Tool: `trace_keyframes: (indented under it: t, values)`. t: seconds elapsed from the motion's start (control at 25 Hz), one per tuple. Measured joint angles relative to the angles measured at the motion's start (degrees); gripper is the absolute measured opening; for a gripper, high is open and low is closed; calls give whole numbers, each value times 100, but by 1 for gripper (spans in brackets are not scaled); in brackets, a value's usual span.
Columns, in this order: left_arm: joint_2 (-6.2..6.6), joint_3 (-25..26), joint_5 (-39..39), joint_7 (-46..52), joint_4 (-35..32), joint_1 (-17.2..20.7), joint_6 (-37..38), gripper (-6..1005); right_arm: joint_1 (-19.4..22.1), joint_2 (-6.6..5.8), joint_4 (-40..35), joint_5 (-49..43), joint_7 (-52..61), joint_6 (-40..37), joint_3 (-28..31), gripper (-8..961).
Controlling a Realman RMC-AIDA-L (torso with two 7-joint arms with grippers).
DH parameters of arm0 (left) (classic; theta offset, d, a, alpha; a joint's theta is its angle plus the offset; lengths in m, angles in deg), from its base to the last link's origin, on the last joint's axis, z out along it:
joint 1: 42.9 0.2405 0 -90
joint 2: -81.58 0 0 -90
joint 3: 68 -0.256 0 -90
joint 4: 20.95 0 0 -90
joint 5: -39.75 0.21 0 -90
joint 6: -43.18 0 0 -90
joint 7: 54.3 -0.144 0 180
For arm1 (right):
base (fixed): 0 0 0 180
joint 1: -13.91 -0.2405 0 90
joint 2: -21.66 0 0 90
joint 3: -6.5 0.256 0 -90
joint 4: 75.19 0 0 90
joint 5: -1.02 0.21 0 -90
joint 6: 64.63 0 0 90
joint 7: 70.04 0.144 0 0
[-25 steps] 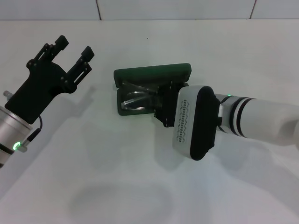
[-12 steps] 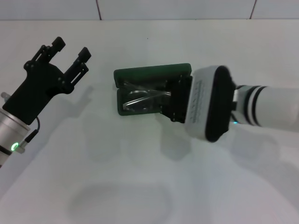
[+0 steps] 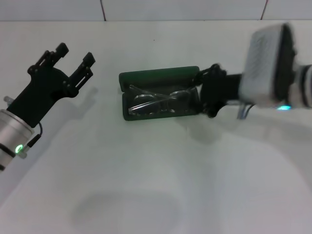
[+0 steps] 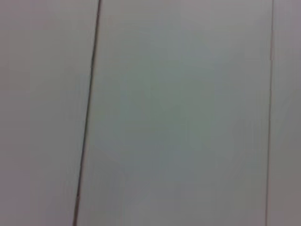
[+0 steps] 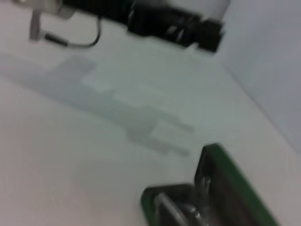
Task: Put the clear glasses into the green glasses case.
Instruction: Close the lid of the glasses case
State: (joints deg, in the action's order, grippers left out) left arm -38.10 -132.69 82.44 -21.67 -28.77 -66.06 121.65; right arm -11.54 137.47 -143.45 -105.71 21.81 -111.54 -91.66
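Right black gripper [image 3: 210, 92], its finger state unclear, hovers just beside the open dark green hard-shell glasses case [image 3: 158, 78]; clear transparent plastic glasses [image 3: 158, 102] lie inside. No writing is readable. Left black gripper [image 3: 74, 54] stands unclenched, well apart.

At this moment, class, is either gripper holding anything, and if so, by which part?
Nothing is held. The left gripper is open in the air; the right gripper is beside the green glasses case, the clear glasses lying inside.
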Motion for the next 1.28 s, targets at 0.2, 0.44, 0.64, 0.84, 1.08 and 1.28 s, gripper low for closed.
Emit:
trace_keyframes:
  t: [0.2,0.44,0.64,0.84,1.08,1.28]
  values:
    - [0,-32,41,239,0,-283,-816,726,23,-39,780,1026,-452,-2084,2297,408]
    - [33,-44,395,687,-253,-470,-1011,726,-409,-331,3018,1261,-1790,-4410,4676,445]
    - [114,-47,1478,1787,-795,-861,-1744,726,-362,-431,3437,1119,-1826,-4251,4736,476]
    - [138,-53,2733,3083,-971,-1502,-2536,727,-243,-383,3393,996,-1860,-4127,4727,507]
    - [21,-53,3563,3613,-1086,-2004,-3169,727,-250,-355,3402,846,-1879,-4124,4709,661]
    - [-10,-117,3879,3720,-1013,-2229,-3309,727,-377,-287,3454,591,-1848,-4120,4702,782]
